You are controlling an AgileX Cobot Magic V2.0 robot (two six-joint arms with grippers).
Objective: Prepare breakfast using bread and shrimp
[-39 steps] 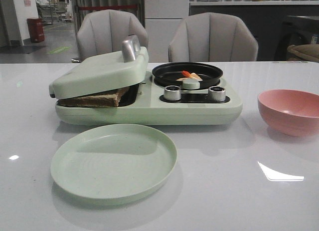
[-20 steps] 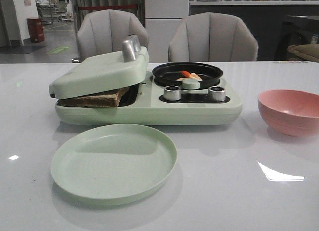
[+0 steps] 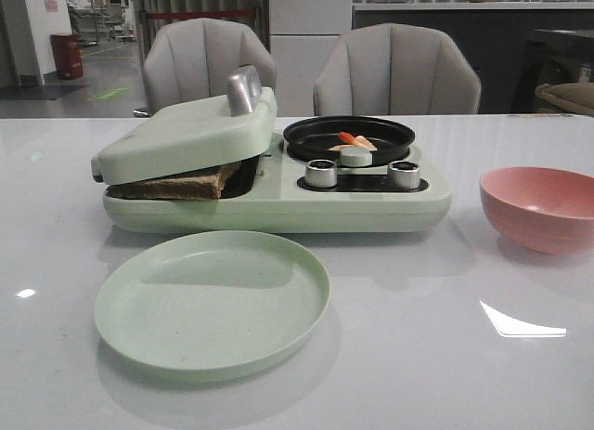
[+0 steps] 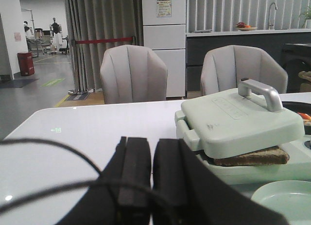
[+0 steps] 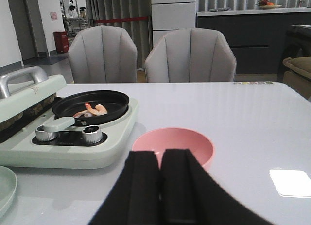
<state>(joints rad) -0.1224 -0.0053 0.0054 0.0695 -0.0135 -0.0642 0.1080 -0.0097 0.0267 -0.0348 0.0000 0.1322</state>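
The bread point(image 3: 176, 183) lies in the left bay of a pale green breakfast maker point(image 3: 278, 202), its brown crust showing under the lowered lid point(image 3: 186, 133); the bread point(image 4: 250, 157) also shows under the lid in the left wrist view. The shrimp point(image 3: 355, 140) sit in the black pan point(image 3: 348, 133) on the maker's right side, and the shrimp point(image 5: 95, 109) appear pale with a red tail in the right wrist view. My left gripper point(image 4: 152, 147) is shut and empty, left of the maker. My right gripper point(image 5: 160, 159) is shut and empty, just before the pink bowl point(image 5: 173, 143).
A pale green plate point(image 3: 212, 300) lies in front of the maker. The pink bowl point(image 3: 540, 207) stands at the right. Two silver knobs point(image 3: 320, 174) sit on the maker's front panel, and a metal handle point(image 3: 244, 89) tops the lid. Grey chairs point(image 3: 394, 70) stand behind the table.
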